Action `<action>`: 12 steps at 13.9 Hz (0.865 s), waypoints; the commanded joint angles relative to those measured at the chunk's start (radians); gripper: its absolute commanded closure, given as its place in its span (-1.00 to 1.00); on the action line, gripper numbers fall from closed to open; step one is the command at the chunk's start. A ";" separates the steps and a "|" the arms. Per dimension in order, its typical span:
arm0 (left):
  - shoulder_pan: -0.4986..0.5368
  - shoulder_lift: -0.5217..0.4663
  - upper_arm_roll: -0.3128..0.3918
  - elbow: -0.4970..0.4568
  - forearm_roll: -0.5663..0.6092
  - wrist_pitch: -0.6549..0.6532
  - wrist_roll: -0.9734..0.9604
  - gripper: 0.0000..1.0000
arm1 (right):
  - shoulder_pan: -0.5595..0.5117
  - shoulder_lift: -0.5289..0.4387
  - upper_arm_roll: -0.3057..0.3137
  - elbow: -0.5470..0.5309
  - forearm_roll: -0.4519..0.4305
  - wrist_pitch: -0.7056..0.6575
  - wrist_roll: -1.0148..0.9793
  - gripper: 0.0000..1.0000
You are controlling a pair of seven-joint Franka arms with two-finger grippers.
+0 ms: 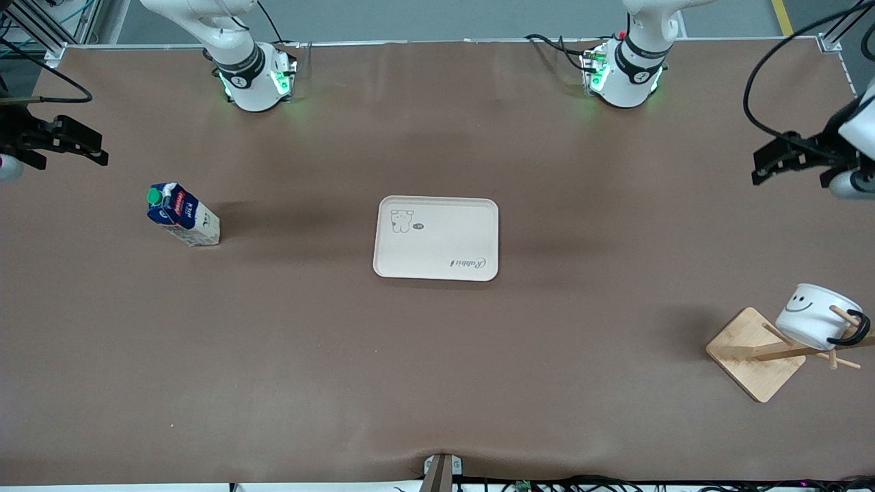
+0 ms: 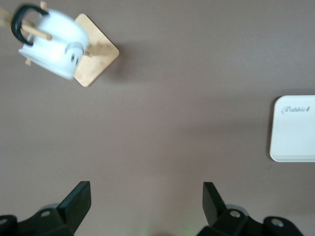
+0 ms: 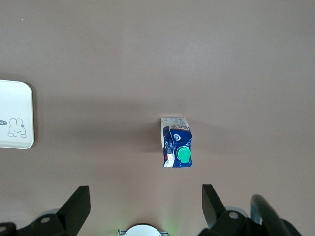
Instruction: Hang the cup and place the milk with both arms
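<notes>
The white cup (image 1: 813, 316) with a smiley face hangs by its black handle on a peg of a wooden rack (image 1: 750, 355) at the left arm's end of the table. It also shows in the left wrist view (image 2: 54, 46). The milk (image 1: 183, 216) stands upright on the table toward the right arm's end, green cap up, and shows in the right wrist view (image 3: 176, 142). My left gripper (image 1: 757, 168) is open and empty, up in the air over the table's left-arm end (image 2: 146, 196). My right gripper (image 1: 101, 154) is open and empty over the other end (image 3: 146, 199).
A white tray (image 1: 436, 238) with a rabbit drawing lies flat in the middle of the table, between the milk and the rack. It shows in both wrist views (image 2: 295, 129) (image 3: 15, 115). The arms' green-lit bases stand along the table's edge farthest from the front camera.
</notes>
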 commanded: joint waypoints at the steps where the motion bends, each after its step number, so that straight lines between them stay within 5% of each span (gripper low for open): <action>1: -0.055 -0.146 0.049 -0.173 -0.025 0.055 -0.017 -1.00 | -0.003 -0.008 0.006 -0.005 -0.008 -0.004 0.005 -1.00; 5: -0.178 -0.254 0.156 -0.309 -0.005 0.127 -0.014 -1.00 | -0.004 -0.008 0.006 -0.006 -0.008 -0.008 0.005 -1.00; 12: -0.190 -0.196 0.181 -0.245 -0.005 0.112 -0.001 -1.00 | -0.007 -0.007 0.006 -0.006 -0.008 -0.008 0.005 -1.00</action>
